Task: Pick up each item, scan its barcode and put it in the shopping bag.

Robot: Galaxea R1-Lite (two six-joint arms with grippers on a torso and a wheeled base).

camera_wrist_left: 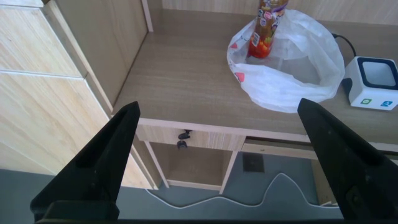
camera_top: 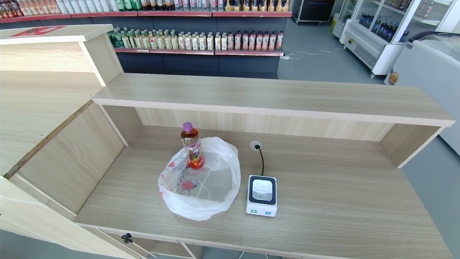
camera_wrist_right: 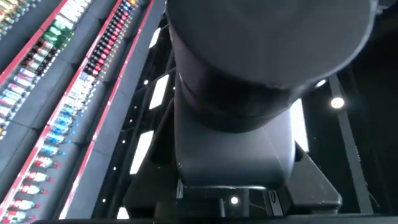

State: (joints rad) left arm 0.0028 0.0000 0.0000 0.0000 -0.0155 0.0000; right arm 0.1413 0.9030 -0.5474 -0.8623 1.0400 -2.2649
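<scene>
Standing cap-up, seemingly inside shopping bag (camera_top: pixel 201 210): bottle (camera_top: pixel 190 145).

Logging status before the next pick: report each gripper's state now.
Left gripper: open, holding nothing.
Right gripper: partly closed, most likely holding something.

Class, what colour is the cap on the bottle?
Purple; the cap shows best in the head view.

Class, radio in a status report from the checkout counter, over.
Left gripper back from counter, jaws open. Bottle upright in bag. Scanner beside bag.
</scene>
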